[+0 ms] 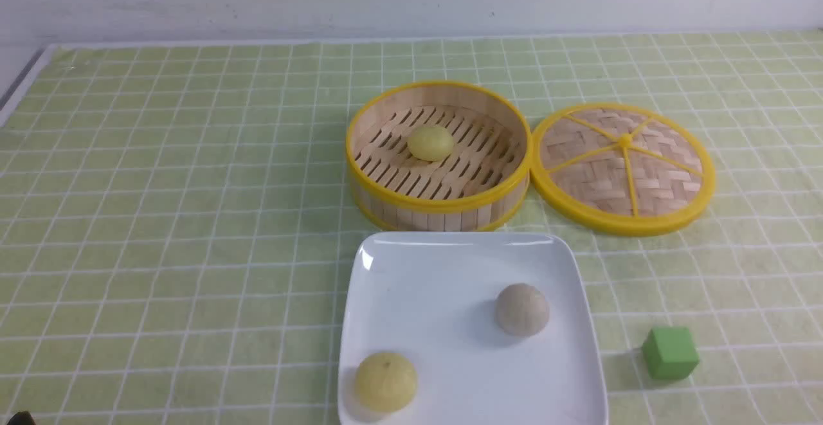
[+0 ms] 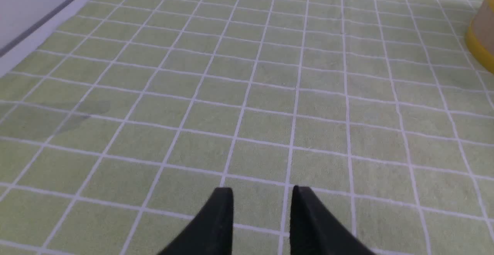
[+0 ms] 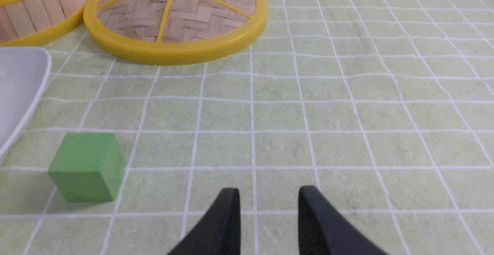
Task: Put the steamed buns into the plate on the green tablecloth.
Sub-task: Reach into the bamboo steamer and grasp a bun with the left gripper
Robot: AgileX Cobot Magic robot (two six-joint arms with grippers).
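No writing, label, brand, number or sign can be read in any of the three views. The white square plate [image 1: 463, 238], the bamboo steamer [image 1: 443, 218], the woven lid [image 1: 622, 168] and the green cube [image 1: 670, 352] show plain faces. The green tablecloth [image 1: 161, 219] carries only a grid of thin white lines.

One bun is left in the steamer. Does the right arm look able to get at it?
Probably yes: the lid lies off beside the steamer, the bun sits alone inside, open from above, and the right gripper is open and empty.
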